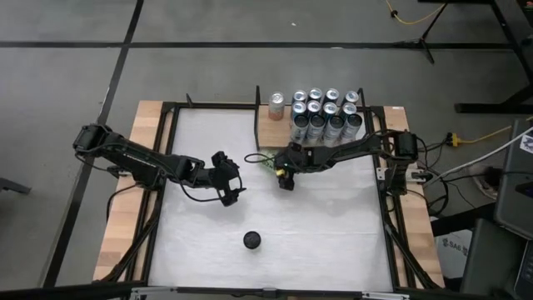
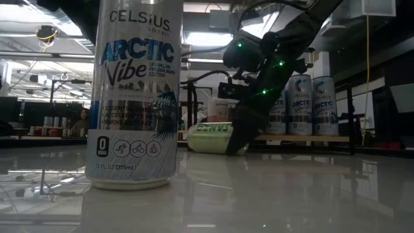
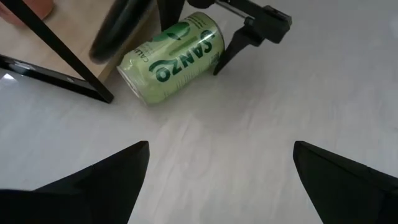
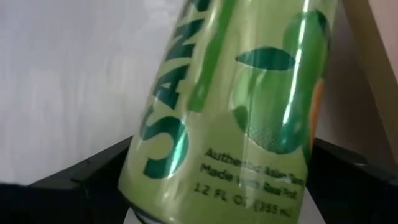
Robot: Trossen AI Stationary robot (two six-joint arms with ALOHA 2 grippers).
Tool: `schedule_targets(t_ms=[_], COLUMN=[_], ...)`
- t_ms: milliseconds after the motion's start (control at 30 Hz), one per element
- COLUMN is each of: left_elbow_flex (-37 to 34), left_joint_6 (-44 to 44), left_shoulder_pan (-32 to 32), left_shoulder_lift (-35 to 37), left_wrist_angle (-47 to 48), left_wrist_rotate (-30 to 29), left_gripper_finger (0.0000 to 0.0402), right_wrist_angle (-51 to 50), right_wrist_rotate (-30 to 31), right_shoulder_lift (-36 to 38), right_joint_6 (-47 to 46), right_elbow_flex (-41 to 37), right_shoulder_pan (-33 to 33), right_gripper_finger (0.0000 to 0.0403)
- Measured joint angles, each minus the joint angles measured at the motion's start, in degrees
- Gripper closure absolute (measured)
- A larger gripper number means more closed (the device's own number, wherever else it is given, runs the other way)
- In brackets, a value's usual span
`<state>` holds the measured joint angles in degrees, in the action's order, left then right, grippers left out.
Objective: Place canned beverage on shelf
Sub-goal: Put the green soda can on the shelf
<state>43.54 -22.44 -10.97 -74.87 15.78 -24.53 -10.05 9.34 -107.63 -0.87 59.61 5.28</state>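
- One green can (image 3: pixel 175 55) lies on its side just beside the shelf (image 1: pixel 275 129).
- Right gripper (image 1: pixel 285 177) straddles it, fingers wide.
- Left gripper (image 1: pixel 235 190), also wide, hovers near the can.

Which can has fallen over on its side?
The green can by the shelf lies on its side, between the right gripper's fingers; the others stand upright.

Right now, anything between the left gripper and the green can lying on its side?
Nothing. In the left wrist view only bare white table lies between the open left gripper and the green can. The right gripper is at the can.
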Motion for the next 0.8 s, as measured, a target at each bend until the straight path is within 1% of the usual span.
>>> schedule_targets(t_ms=[200, 367, 567, 667, 800], left_elbow_flex=[0.0, 0.0, 0.0, 0.0, 0.0], left_joint_6=[0.0, 0.0, 0.0, 0.0, 0.0], left_shoulder_pan=[0.0, 0.0, 0.0, 0.0, 0.0], left_shoulder_lift=[0.0, 0.0, 0.0, 0.0, 0.0], left_wrist_angle=[0.0, 0.0, 0.0, 0.0, 0.0], left_wrist_rotate=[0.0, 0.0, 0.0, 0.0, 0.0], left_gripper_finger=[0.0013, 0.0013, 0.0013, 0.0013, 0.0013], right_wrist_angle=[1.0, 1.7, 5.0, 6.2, 6.1], right_wrist_rotate=[-0.4, -2.5, -2.9, -2.9, -2.9], right_shoulder_lift=[-0.2, -0.2, -0.2, -0.2, -0.2], right_joint_6=[-2.9, -6.0, -6.8, -6.8, -6.8], right_elbow_flex=[0.0, -0.1, -0.1, -0.1, -0.1], right_shoulder_pan=[0.0, 0.0, -0.1, 0.0, 0.0], right_gripper_finger=[0.0008, 0.0008, 0.0011, 0.0027, 0.0066])
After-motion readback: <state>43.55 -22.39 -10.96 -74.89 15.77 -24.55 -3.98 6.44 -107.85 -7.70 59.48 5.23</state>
